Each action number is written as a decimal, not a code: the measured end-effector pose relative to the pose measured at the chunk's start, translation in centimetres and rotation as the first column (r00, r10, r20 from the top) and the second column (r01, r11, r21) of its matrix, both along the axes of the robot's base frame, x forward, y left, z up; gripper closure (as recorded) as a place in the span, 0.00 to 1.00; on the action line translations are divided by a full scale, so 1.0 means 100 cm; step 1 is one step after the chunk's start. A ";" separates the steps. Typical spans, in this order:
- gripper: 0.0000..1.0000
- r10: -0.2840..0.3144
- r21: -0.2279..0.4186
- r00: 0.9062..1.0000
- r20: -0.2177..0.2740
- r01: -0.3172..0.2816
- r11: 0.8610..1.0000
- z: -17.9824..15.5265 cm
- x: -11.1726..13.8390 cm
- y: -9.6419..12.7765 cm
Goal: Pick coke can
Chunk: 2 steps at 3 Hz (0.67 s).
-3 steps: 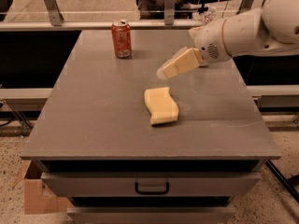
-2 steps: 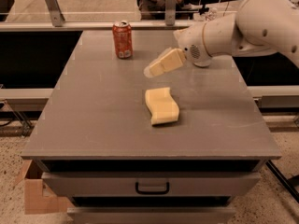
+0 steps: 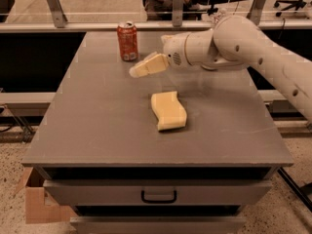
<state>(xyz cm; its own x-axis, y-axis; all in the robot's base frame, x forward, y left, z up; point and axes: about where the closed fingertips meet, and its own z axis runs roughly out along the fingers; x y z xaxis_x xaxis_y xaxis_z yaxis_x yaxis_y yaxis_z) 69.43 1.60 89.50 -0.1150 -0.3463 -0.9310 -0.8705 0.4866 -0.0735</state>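
The coke can, red with a silver top, stands upright near the far left part of the grey table. My gripper reaches in from the right on a white arm. Its cream-coloured fingers point left and slightly down. The tip hangs just right of and in front of the can, a short gap away, above the table. The gripper holds nothing.
A yellow sponge lies on the table's middle, in front of the gripper. The table has a front drawer with a handle. A cardboard box sits on the floor at the lower left. A railing runs behind the table.
The arm has swung left across the table, bringing the gripper from right of the sponge to close beside the can. The can and sponge have not moved.
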 end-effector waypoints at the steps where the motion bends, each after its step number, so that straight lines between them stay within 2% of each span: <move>1: 0.00 -0.026 0.067 0.999 0.046 0.023 0.997 0.000 0.027 0.018; 2: 0.00 -0.061 0.107 0.993 0.103 0.050 0.993 0.006 0.055 0.030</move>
